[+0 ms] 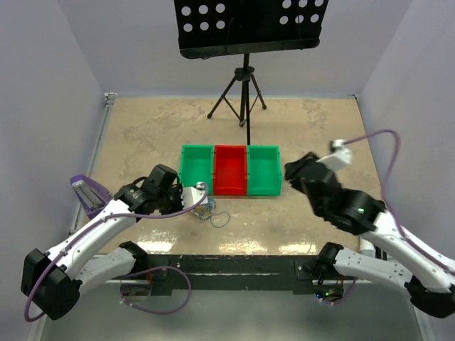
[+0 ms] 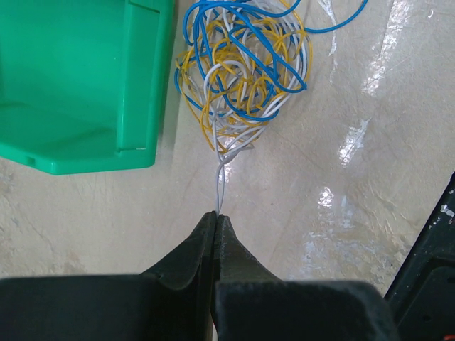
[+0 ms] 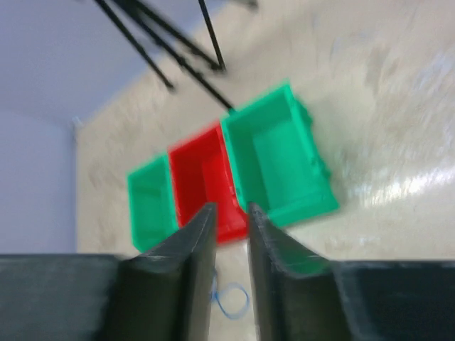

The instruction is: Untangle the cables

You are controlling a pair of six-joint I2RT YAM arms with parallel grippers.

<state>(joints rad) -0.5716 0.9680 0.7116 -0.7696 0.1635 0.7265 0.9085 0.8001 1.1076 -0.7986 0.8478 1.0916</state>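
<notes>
The cables (image 2: 242, 64) lie in one messy ball of blue, yellow and white on the table (image 2: 341, 213). The ball is just beside the front corner of the left green bin (image 2: 78, 85). One white cable runs out of the ball straight to the left gripper (image 2: 217, 215). That gripper is squeezed tight on the white cable, and its tips are near the ball. A blue loop sticks out from the ball. The red bin (image 1: 229, 170) touches the green one, and a second green bin (image 1: 263, 170) touches the red one. The right gripper (image 3: 231, 207) is well apart from the cables, up in the air by the right side of the bins. Its fingers have a small gap and hold nothing
</notes>
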